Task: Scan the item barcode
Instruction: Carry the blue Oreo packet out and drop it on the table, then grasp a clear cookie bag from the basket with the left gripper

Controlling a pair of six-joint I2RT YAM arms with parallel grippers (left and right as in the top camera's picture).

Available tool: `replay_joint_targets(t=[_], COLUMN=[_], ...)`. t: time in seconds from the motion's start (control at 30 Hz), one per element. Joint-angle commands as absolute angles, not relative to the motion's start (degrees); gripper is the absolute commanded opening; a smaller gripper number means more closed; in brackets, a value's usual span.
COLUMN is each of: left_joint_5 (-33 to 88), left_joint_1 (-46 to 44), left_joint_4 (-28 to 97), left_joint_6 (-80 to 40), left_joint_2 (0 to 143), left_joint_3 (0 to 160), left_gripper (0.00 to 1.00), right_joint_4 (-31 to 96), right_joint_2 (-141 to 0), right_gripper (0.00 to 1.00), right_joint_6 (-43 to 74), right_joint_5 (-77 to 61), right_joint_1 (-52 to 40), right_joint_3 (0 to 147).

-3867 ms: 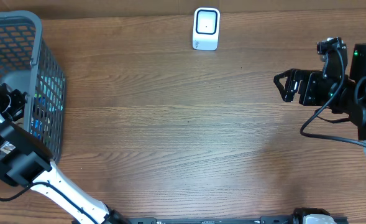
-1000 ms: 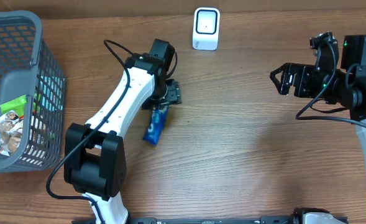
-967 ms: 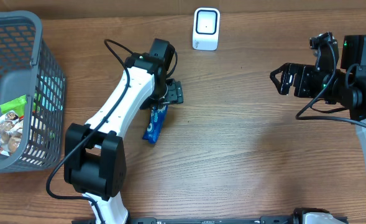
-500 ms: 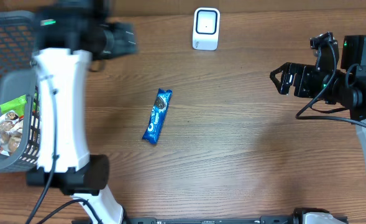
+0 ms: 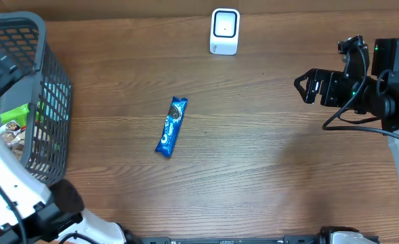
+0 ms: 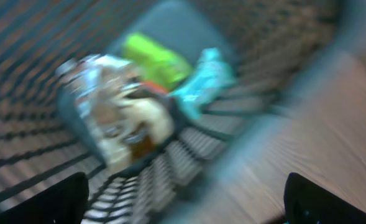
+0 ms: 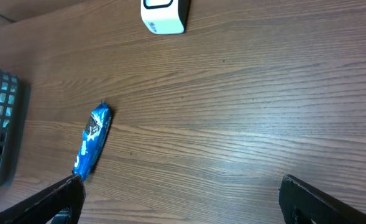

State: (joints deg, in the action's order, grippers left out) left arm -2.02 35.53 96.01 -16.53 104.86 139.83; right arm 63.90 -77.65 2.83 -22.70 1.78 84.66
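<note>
While the blue packet [image 5: 171,127] lies on the table [image 5: 253,169], the left gripper [image 6: 186,202] is held spread over the basket [image 5: 50,88]. The right gripper [image 5: 302,89] is seen wide, empty.

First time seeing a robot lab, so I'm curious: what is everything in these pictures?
table: one, brown wood, under everything
basket: one, grey mesh, left edge of the table
packets: at least three, green, teal and white-brown, inside the basket
snack bar: one, blue wrapper, lying mid-table
scanner: one, white, far edge of the table
left gripper: one, black, open, above the basket
right gripper: one, black, open and empty, over the table's right side
</note>
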Motion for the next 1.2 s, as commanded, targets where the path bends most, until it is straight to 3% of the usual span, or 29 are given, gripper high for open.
replay_joint_targets(t=[0.0,0.37,0.97,1.03,1.1,1.13,1.17], left_joint_5=[-2.48,-0.30,-0.82,-0.82,-0.82,-0.56,-0.10], left_joint_1=[43.40,55.24,52.03,52.03,52.05,52.03,52.03], left_joint_4=[93.97,72.10,42.48,39.16,37.06,36.56,36.45], left_joint_6=[-18.46,-18.74,-15.22,-15.27,-15.44,-15.44,-15.49], left_joint_2=[104.16,104.16,104.25,104.25,104.25,104.25,104.25], left_joint_3=[132.44,101.01,74.28,70.35,68.20,67.70,67.57], left_gripper=[0.92,0.92,0.96,0.95,0.86,0.77,0.59], right_joint_4=[63.59,63.35,62.26,62.26,62.26,62.28,62.30], right_joint_2=[-77.49,-77.49,-77.49,-77.49,-77.49,-77.49,-77.49], right_gripper=[1.00,1.00,1.00,1.00,1.00,1.00,1.00], right_joint_6=[3.01,2.98,3.01,3.01,3.03,3.01,3.01], right_joint_5=[-23.24,-23.22,-23.24,-23.24,-23.24,-23.24,-23.24], right_joint_1=[1.78,1.78,1.78,1.78,1.78,1.78,1.78], right_joint_3=[85.84,85.84,85.84,85.84,85.84,85.84,85.84])
